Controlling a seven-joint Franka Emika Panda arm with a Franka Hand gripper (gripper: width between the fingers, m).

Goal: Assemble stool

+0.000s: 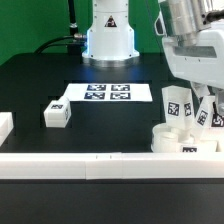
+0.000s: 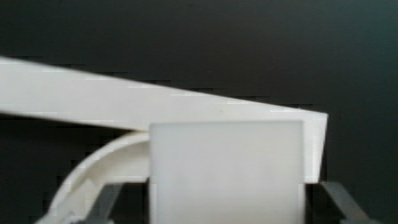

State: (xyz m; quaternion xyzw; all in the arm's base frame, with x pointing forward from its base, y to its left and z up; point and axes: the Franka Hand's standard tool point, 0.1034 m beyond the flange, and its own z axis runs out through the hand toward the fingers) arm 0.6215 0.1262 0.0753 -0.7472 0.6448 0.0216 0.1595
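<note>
My gripper (image 1: 177, 93) is at the exterior view's right, shut on a white tagged stool leg (image 1: 172, 106) that hangs just above the round white seat (image 1: 183, 140). Another leg (image 1: 205, 112) stands up from the seat right beside it. A third leg (image 1: 57, 114) lies loose on the black table at the exterior view's left. In the wrist view the held leg (image 2: 228, 165) fills the space between my fingers (image 2: 118, 200). My gripper (image 2: 228, 208) is over the seat's curved rim (image 2: 98, 172).
The marker board (image 1: 105, 92) lies in the middle of the table before the robot base (image 1: 108, 40). A long white rail (image 1: 90, 165) runs along the front edge, with a short white piece (image 1: 5, 126) at the far left. The rail (image 2: 125, 95) crosses the wrist view.
</note>
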